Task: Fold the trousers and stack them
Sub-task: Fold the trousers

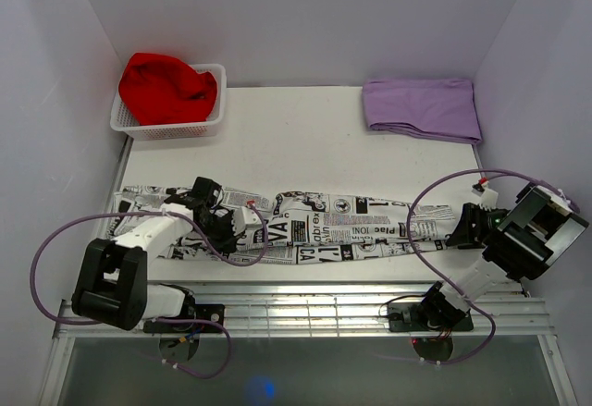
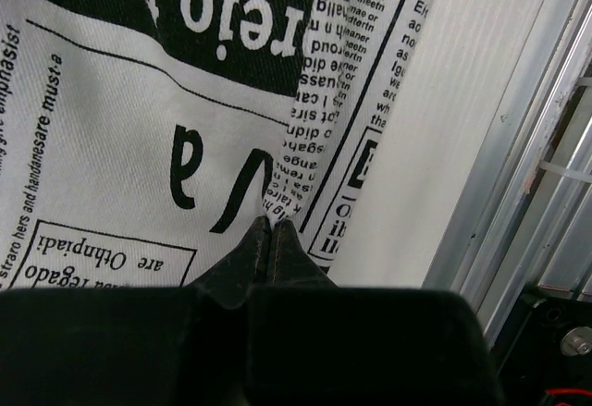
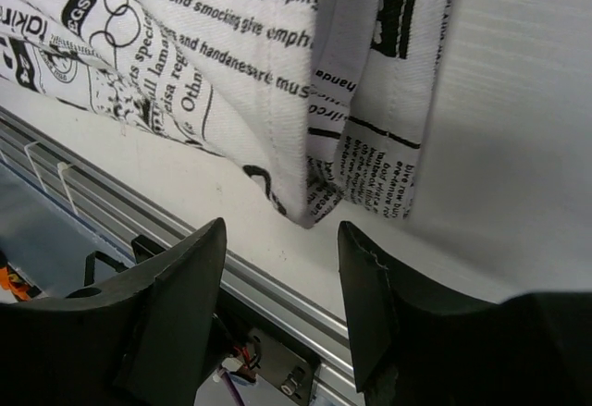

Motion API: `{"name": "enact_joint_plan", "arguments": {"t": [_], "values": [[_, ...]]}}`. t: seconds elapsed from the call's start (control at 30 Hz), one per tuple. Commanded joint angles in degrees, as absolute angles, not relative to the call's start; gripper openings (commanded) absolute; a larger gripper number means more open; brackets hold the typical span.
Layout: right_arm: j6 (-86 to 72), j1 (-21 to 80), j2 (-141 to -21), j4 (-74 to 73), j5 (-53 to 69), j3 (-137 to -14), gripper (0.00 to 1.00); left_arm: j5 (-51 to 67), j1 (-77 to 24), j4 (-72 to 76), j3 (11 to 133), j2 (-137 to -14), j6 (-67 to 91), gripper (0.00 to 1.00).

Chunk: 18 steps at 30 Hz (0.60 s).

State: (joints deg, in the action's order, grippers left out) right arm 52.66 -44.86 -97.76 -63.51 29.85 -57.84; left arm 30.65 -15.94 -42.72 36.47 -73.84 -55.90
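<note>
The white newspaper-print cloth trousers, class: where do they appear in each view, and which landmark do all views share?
Top external: white newspaper-print trousers stretched left to right across the middle.
Left wrist: filling the upper left, pinched by the shut left gripper.
Right wrist: hem along the top, above the open right gripper.
Shared: ribbed metal rail along the near edge.

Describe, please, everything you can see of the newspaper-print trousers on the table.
The trousers are white woven cloth printed all over with black newspaper text and pictures. They lie stretched out lengthwise across the near part of the table, slightly rumpled, with stitched hems. The left end effector is shut on a crease toward their left end, seemingly pinching it. The right end effector stands open just short of the hem corner at their right end, not touching it.
</note>
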Motion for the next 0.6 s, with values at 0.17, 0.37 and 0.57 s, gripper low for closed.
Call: {"name": "enact_joint_plan", "arguments": {"t": [0.17, 0.37, 0.57], "values": [[53.18, -44.65, -92.81, -61.10, 34.89, -54.32, 0.57, 31.47, -15.91, -40.87, 36.56, -76.38, -54.93, 0.00], [51.34, -44.56, -95.18, -59.33, 36.73, -56.60, 0.57, 30.67, -15.91, -40.43, 36.39, -77.52, -54.93, 0.00], [48.08, -43.86, -98.52, -56.86, 36.04, -58.62, 0.57, 31.46, -16.00, -39.99, 37.44, -77.96, -54.14, 0.00]]}}
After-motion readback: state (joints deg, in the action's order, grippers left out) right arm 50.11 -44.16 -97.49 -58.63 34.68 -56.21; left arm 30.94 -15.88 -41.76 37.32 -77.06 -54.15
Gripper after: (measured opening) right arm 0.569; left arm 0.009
